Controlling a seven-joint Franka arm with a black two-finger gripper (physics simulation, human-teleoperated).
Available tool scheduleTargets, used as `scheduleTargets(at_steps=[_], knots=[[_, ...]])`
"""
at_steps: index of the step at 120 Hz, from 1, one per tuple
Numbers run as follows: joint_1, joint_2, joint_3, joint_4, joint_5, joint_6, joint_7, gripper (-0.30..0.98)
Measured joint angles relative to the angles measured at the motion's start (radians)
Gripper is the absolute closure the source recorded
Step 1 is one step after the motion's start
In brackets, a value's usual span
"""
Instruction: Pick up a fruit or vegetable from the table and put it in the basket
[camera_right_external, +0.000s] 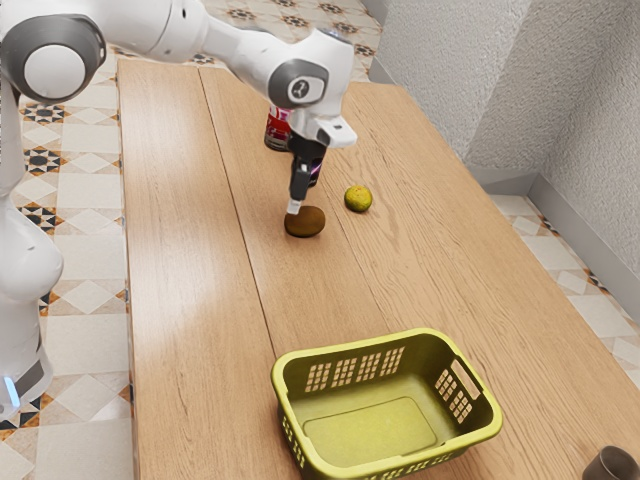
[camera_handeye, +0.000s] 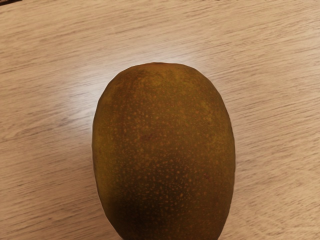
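Observation:
Low over the table, my gripper (camera_right_external: 298, 200) points down at a brown oval fruit (camera_right_external: 306, 222), its tip at the fruit's edge in the exterior view. How its two sides stand is hidden from this angle. Seen from the hand, the same brown fruit (camera_handeye: 162, 150) is large and close under it, speckled, lying on the wood. A small yellow-green fruit (camera_right_external: 358, 198) rests nearby, toward the exterior view's right. The yellow-green basket (camera_right_external: 465, 437) stands apart from both fruits, nearer that view's bottom, with no fruit visible inside.
A red-labelled container (camera_right_external: 277, 130) stands behind the gripper, and a dark purple item (camera_right_external: 316, 172) is partly hidden by it. A dark cup-like object (camera_right_external: 612, 466) is at the exterior view's lower right corner. Bare wooden table (camera_right_external: 190, 300) lies between fruits and basket.

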Motion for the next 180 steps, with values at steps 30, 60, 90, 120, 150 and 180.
scheduleTargets(at_steps=[30,60,90,120,150,180], knots=[[0.005,0.037,-0.013,0.001,-0.01,0.037,0.012,0.0],[-0.018,0.065,-0.019,-0.001,-0.029,0.066,0.019,0.0],[-0.023,0.069,-0.018,-0.006,-0.032,0.077,0.021,0.0],[-0.008,0.072,-0.018,-0.013,-0.036,0.08,0.02,0.0],[-0.017,0.075,-0.018,-0.013,-0.048,0.081,0.015,0.13],[-0.013,0.068,-0.02,-0.012,-0.034,0.086,-0.011,0.43]])
